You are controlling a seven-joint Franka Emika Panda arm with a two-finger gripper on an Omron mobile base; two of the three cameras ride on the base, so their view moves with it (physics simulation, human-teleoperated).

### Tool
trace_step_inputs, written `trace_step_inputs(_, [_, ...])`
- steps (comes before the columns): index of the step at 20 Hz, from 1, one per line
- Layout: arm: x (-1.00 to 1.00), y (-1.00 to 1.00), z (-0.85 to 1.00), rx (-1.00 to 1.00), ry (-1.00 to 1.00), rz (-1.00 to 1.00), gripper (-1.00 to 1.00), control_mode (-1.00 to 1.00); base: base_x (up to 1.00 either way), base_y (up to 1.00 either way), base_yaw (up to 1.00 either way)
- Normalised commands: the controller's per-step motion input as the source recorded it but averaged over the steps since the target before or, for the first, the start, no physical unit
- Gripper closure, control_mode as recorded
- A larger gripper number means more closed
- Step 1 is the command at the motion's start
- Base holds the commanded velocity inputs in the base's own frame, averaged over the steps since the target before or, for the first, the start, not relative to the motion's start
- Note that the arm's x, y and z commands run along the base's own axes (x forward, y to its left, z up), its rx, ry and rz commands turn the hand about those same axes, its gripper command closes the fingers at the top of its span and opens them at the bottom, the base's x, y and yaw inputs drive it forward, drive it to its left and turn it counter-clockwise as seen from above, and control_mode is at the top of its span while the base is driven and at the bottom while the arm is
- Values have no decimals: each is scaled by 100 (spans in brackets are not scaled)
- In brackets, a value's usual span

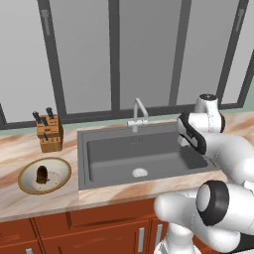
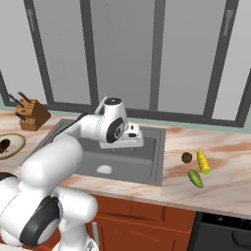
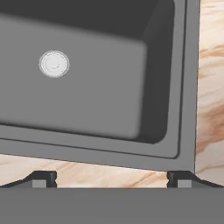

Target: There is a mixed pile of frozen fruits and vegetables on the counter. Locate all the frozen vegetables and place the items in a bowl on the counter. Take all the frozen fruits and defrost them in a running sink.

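Pincer [image 3: 112,178] hangs wide open — nothing held — over sink [image 3: 87,100]; dark lump [image 1: 42,173] in bowl [image 1: 59,182].

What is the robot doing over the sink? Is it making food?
It is sorting frozen food. Its gripper is open and holds nothing, poised over the right end of the dark sink, which has no food in it. One dark brown lump already sits in the bowl on the left. A corn cob, a brown ball and a green piece wait on the counter to the right.
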Motion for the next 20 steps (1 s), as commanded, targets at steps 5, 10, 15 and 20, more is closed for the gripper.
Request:
trace_step_inputs(5, [2,-66,14,0,1,0,-100,-100,0,0,0])
trace_step_inputs(10, [1,-65,10,-1,0,0,-100,-100,0,0,0])
trace_step_inputs(15, [2,-65,14,0,3,-2,-100,-100,0,0,0])
trace_step_inputs(20, [7,-65,4,0,6,-5,-100,-100,0,0,0])
